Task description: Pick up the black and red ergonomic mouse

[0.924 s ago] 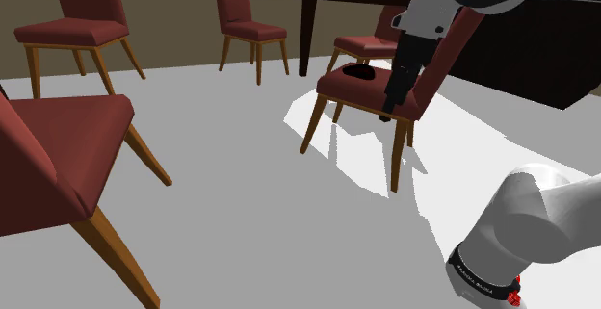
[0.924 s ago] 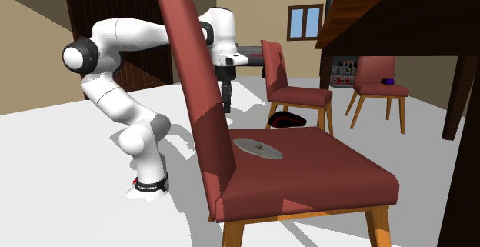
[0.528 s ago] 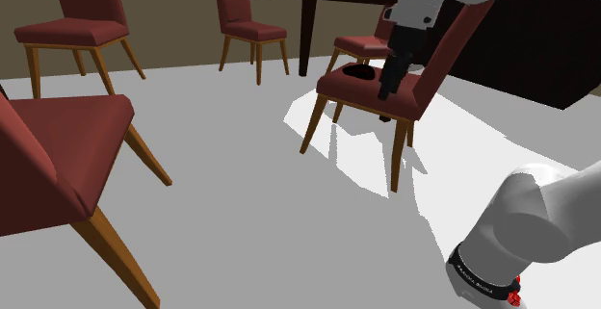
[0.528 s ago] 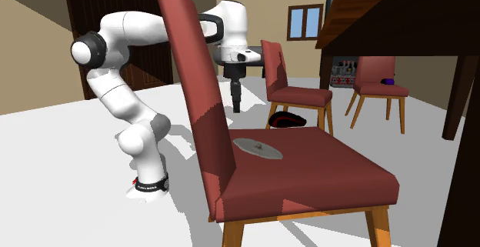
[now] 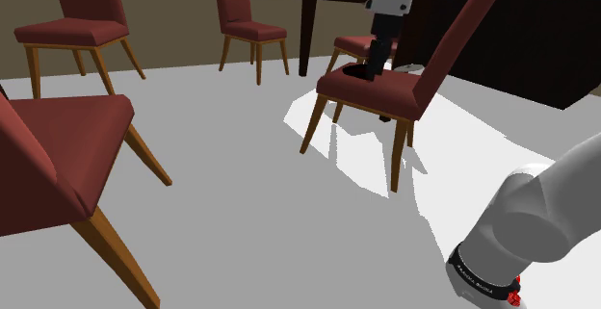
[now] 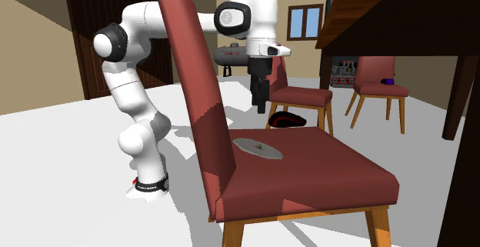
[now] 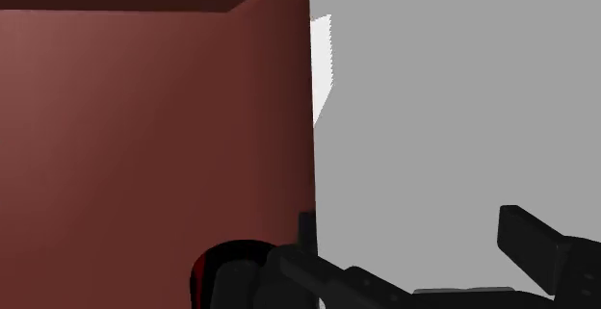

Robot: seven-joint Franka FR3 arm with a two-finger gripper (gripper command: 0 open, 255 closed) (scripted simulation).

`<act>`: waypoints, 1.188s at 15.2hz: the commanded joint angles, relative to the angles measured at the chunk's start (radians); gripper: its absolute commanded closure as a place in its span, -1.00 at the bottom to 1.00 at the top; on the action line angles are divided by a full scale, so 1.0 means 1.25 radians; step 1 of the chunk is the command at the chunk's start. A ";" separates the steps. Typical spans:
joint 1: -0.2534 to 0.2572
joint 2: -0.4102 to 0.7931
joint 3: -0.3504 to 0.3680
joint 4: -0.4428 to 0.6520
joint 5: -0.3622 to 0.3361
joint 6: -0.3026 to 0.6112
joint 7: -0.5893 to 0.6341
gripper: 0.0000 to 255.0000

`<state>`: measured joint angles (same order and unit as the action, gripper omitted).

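Arm has swung across in the last second. In the second exterior view the gripper (image 6: 261, 105) was back behind the chair's tall backrest (image 6: 192, 76); now it hangs past it, over the far end of the chair seat (image 6: 331, 165). In the shoulder view it has gone from the seat's near edge up and to the left, onto the spot where the mouse (image 5: 355, 69) lies. So the approach looks nearly done, no grasp yet. Step in hand, by my read: final line-up and descent.

Gripper is released in the wrist view, fingers apart with nothing between them. The mouse (image 7: 223, 270), black with a red streak, sits on the maroon seat just outside one finger, not between the two. Most of the gap between the fingers hangs over grey floor (image 7: 453, 115) past the seat's edge. Gripper is off to one side and likely needs a shift toward the seat before closing.

Second exterior view: mouse on the seat's far edge, just below and to the right of the fingertips, near but apart. Grey disc (image 6: 258, 148) lies on the same seat nearer the camera, out of the way.

Risk: mouse is close to the seat edge and has a rounded shell, so an off-centre close could nudge it off the chair.
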<state>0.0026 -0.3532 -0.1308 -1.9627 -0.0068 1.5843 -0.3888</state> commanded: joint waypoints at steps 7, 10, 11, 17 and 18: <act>-0.018 0.267 -0.056 0.320 -0.007 -0.076 -0.144 -1.00; -0.018 0.257 -0.054 0.276 -0.009 -0.041 -0.142 -1.00; -0.019 0.254 -0.054 0.262 -0.009 -0.029 -0.142 -1.00; -0.015 0.235 -0.049 0.183 -0.012 0.031 -0.132 1.00; -0.015 0.224 -0.048 0.162 -0.014 0.041 -0.130 1.00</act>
<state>-0.0165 -0.1051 -0.1901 -1.7343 -0.0512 1.6544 -0.5574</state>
